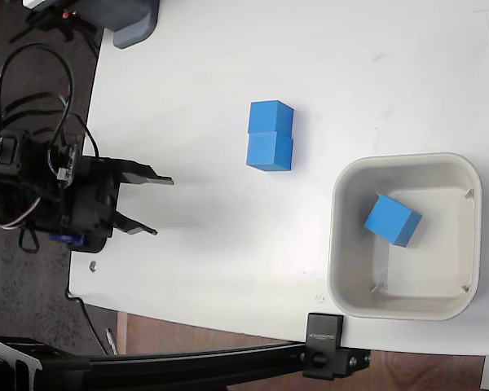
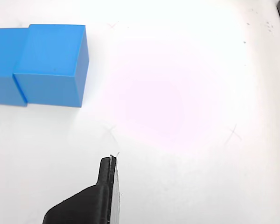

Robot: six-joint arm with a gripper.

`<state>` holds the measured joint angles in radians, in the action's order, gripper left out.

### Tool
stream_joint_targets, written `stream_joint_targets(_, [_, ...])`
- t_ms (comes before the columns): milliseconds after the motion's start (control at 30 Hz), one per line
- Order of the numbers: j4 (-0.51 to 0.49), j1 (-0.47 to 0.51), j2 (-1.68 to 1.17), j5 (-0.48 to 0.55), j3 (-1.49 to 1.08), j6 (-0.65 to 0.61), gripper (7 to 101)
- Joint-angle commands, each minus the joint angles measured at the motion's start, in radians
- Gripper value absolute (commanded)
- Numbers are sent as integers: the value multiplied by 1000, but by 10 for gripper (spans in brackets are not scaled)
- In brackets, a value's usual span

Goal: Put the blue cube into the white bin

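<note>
My gripper (image 1: 159,206) stands open and empty over the table's left part in the fixed view, with both black fingers pointing right. Two blue cubes (image 1: 270,119) (image 1: 269,151) sit side by side and touching at mid-table, well to the right of the fingertips. A third blue cube (image 1: 392,219) lies tilted inside the white bin (image 1: 404,160) at the right. The wrist view shows the touching cubes (image 2: 51,65) (image 2: 4,65) at upper left, and one finger (image 2: 107,186) at the bottom, apart from them.
A grey device (image 1: 134,20) sits at the table's top left corner. A black clamp (image 1: 324,346) and rail run along the near edge just below the bin. The arm's cables (image 1: 33,90) hang off the left edge.
</note>
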<state>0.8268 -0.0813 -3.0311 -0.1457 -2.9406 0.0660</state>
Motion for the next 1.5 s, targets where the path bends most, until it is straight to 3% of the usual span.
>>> stream_joint_targets(33, [-51,-6,-23,21,-52,6,1000])
stream_joint_targets(567, [-51,-6,-23,21,-52,6,1000])
stream_joint_targets(667, [-49,-11,-23,84,-52,-35,1000])
stream_joint_targets(867, [-48,5,-23,110,-52,-38,1000])
stream_joint_targets(967, [-41,115,-23,262,-32,-94,1000])
stream_joint_targets(1133, [-80,80,-21,202,34,-130,1000])
stream_joint_targets(1433, [-41,210,383,377,374,-330,1003])
stream_joint_targets(1500, [-2,222,497,413,465,-431,1003])
